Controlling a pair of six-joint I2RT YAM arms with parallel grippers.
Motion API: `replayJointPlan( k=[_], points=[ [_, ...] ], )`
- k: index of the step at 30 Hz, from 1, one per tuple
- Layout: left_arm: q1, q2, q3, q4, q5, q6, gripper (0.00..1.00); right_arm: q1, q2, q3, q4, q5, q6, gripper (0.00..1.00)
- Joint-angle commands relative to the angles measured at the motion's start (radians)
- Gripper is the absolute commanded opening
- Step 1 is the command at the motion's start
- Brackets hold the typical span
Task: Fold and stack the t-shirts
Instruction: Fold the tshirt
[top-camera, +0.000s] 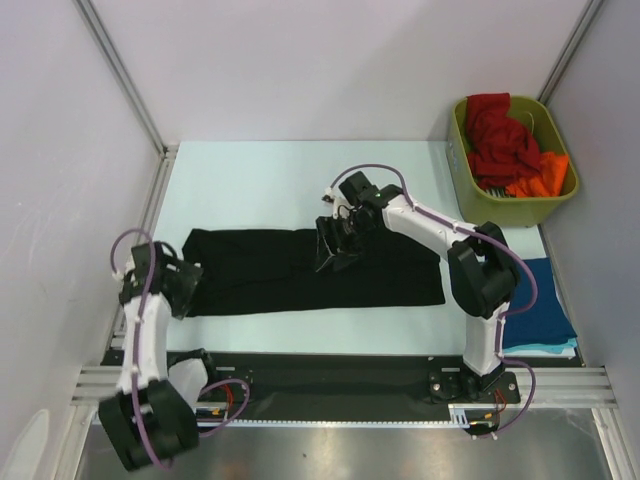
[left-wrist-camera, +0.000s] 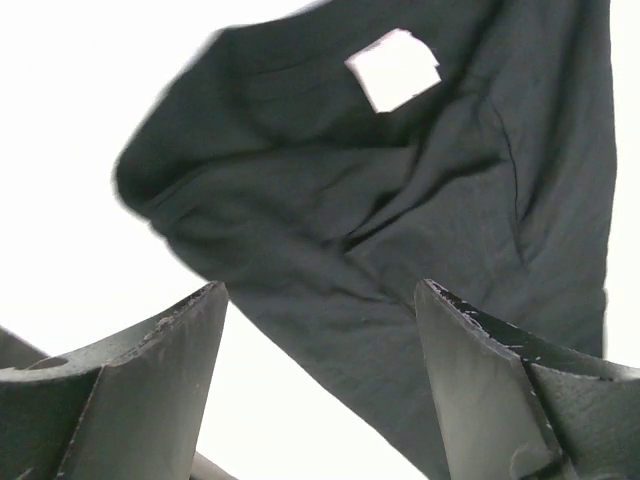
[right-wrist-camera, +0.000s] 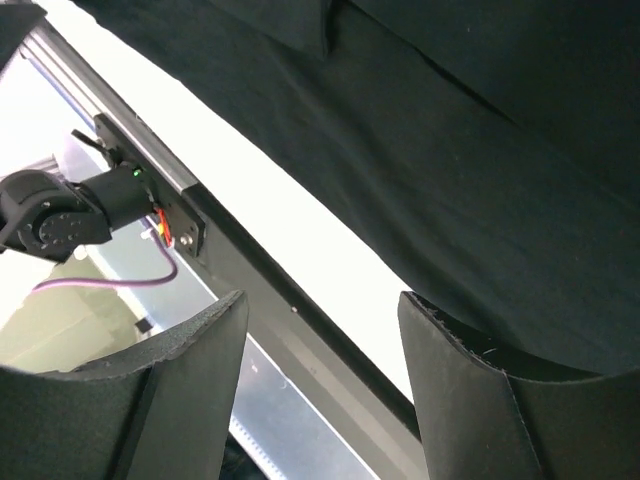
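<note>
Blue shirts (top-camera: 545, 302) (partly behind right arm (top-camera: 478, 278))

Bare tabletop (top-camera: 260, 180) lay open beyond right end effector (top-camera: 335, 250); black t-shirt (top-camera: 250, 272) spread beneath it; olive bin (top-camera: 500, 208) stood well to its right.

White-linked, black-jointed arms (top-camera: 143, 335) trail purple cables (top-camera: 372, 167); the left pincer (left-wrist-camera: 320, 285) and right pincer (right-wrist-camera: 322, 295) are scuffed black.

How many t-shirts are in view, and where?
5. A black cloth t-shirt lies spread on the table; a red t-shirt and an orange t-shirt in the olive-green plastic bin; a dark blue t-shirt on a teal t-shirt, far right. Others may be hidden.
</note>
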Motion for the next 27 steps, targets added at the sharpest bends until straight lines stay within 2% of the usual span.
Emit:
replayJointPlan(
  k=[1,6,15,27],
  points=[
    [0.044,-0.118,-0.08,-0.044,-0.062,-0.23,0.82,-0.009,-0.036,0.014,0.003,-0.052,-0.015,0.68],
    [0.068,-0.058,-0.097,-0.074,-0.108,-0.236,0.85,-0.019,-0.038,0.023,-0.003,-0.066,-0.019,0.68],
    [0.108,-0.007,-0.181,-0.014,-0.053,-0.267,0.84,-0.034,-0.062,-0.001,0.02,-0.074,-0.016,0.68],
    [0.127,0.005,-0.131,-0.039,-0.082,-0.263,0.81,-0.039,-0.043,-0.004,0.048,-0.112,0.01,0.69]
  ],
)
